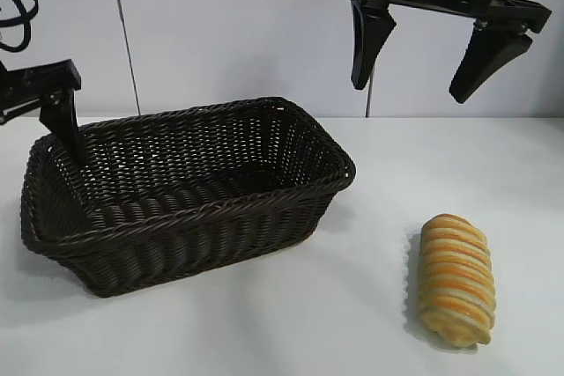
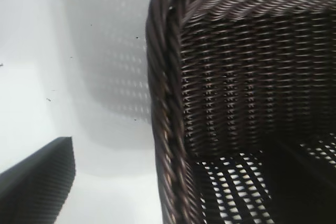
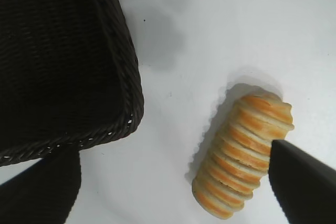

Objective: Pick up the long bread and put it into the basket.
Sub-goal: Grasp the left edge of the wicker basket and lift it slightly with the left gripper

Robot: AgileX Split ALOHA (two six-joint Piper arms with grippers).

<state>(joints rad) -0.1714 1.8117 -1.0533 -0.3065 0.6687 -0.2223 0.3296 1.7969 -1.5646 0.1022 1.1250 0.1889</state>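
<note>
The long bread [image 1: 456, 277], a ribbed golden loaf striped orange and cream, lies on the white table at the front right, apart from the basket. It also shows in the right wrist view [image 3: 239, 156]. The dark brown wicker basket [image 1: 203, 209] stands left of centre and holds nothing. My right gripper [image 1: 408, 92] is open and empty, high above the table behind the bread. In its wrist view [image 3: 173, 192] one finger overlaps the loaf's side. My left gripper [image 1: 53, 129] is at the basket's left end, open, its fingers either side of the braided rim [image 2: 168, 129].
A white wall with vertical seams stands behind the table. Bare white tabletop [image 1: 352, 305] lies between the basket and the bread.
</note>
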